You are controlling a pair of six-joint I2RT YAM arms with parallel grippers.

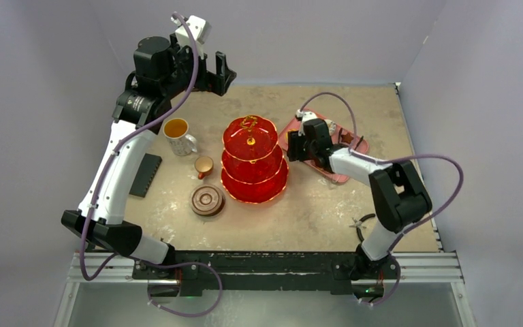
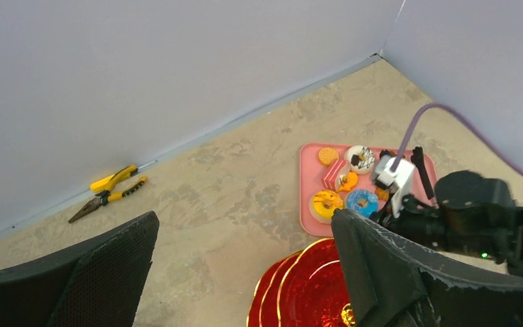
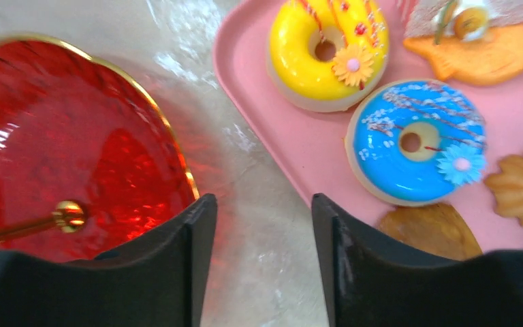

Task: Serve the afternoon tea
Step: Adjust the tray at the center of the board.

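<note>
The red three-tier stand (image 1: 253, 162) with its gold handle stands mid-table. Colourful pastries lie on a pink tray (image 1: 337, 174) to its right, among them a yellow doughnut (image 3: 327, 51) and a blue doughnut (image 3: 415, 139). My right gripper (image 3: 262, 201) hangs open and empty over the bare strip of table between the stand's rim (image 3: 68, 150) and the tray's edge (image 3: 293, 143). A white mug of amber tea (image 1: 177, 135), a small brown cup (image 1: 203, 165) and a brown saucer (image 1: 207, 201) sit left of the stand. High at the back, my left gripper (image 2: 245, 218) is wide open and empty.
A black ridged object (image 1: 145, 174) lies beside the left arm. Yellow-handled pliers (image 2: 109, 191) rest by the back wall. Walls close in the table at the back and on the right. The right arm's cable (image 1: 442, 177) loops above the table's right side.
</note>
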